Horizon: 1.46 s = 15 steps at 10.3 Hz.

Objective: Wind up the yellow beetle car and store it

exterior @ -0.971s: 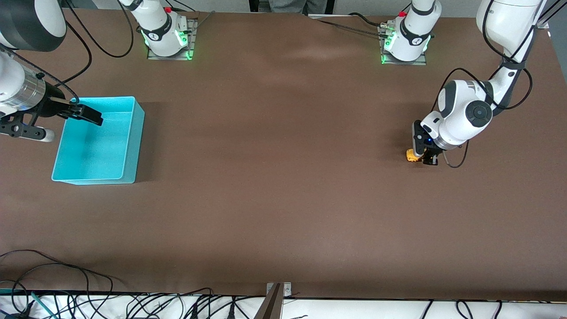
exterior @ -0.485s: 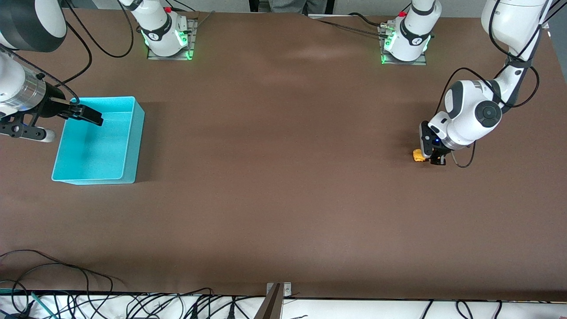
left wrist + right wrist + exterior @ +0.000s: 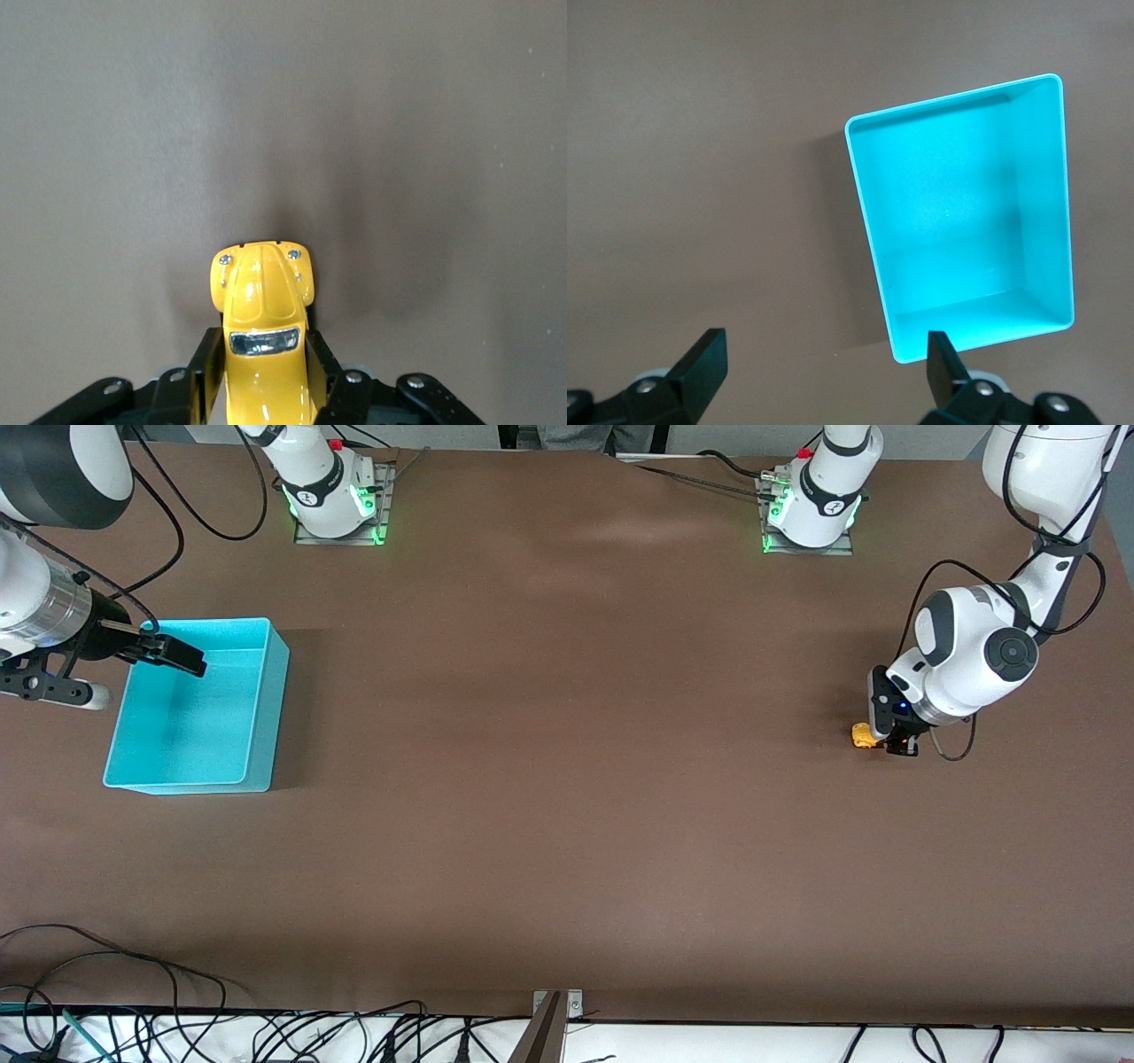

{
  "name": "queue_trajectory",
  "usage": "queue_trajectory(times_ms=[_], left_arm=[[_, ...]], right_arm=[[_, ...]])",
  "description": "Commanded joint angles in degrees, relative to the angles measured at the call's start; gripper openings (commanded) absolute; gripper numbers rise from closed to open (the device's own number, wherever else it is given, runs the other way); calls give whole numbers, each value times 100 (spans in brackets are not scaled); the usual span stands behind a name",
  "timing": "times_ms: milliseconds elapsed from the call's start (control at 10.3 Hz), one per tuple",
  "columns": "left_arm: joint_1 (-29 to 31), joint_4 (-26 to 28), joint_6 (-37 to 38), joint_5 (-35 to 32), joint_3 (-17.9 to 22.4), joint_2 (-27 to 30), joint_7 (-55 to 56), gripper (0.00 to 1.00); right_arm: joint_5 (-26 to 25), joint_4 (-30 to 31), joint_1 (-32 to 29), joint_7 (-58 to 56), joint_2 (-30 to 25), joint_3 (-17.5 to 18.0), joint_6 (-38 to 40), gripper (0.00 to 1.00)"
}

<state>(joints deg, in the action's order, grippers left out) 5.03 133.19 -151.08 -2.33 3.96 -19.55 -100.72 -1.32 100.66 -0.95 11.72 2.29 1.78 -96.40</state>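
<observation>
Spreading across the whole scene, a brown table (image 3: 567, 779) is seen with two arm bases mounted along its farther edge. Toward the right arm's end of the table a turquoise bin (image 3: 257, 717) is set flat on the surface, open side up; nothing is seen inside it, as the bare floor and walls in the right wrist view confirm (image 3: 966, 221). The right gripper (image 3: 173, 655) is held over the bin's farther edge, its fingers (image 3: 700, 363) spread wide with nothing between them, and that arm is waiting. Toward the left arm's end, well apart from the bin, the left gripper (image 3: 890, 742) is lowered to the tabletop and is clamped on the yellow beetle car (image 3: 862, 735). In the left wrist view the car (image 3: 261, 328) is gripped by its sides, its rounded nose poking out past the fingertips
</observation>
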Motion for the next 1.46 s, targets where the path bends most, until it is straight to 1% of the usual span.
queue_trajectory(times_ms=[0,194,388,583,680,777,874,971,1068,1359], left_arm=[[173,-179,-79,110,227,-532,-657,0],[314,-188,-377,119,280,-645,-835,0],[297,-188,-378,285,298,-664,-826,0],[306,-197,-378,286,298,-655,-765,0],[297,-275,-378,460,298,-646,-686,8],[288,-337,-378,662,298,-646,-642,28],[280,-346,-360,699,298,-629,-633,39],[271,-425,-334,717,298,-629,-616,55],[271,-451,-317,708,298,-620,-633,100],[227,-530,-106,717,289,-602,-589,100]], right_arm=[[70,111,25,85,-71,-19,-98,100],[79,111,16,85,-71,-19,-98,100],[79,111,16,85,-71,-19,-98,100],[79,111,16,85,-71,-19,-90,100],[79,111,16,85,-71,-19,-98,100],[79,111,25,85,-71,-19,-98,100],[79,111,16,85,-71,-19,-98,100],[70,111,16,85,-71,-19,-98,100],[70,120,16,85,-71,-19,-98,100],[79,120,16,85,-71,-19,-98,100]])
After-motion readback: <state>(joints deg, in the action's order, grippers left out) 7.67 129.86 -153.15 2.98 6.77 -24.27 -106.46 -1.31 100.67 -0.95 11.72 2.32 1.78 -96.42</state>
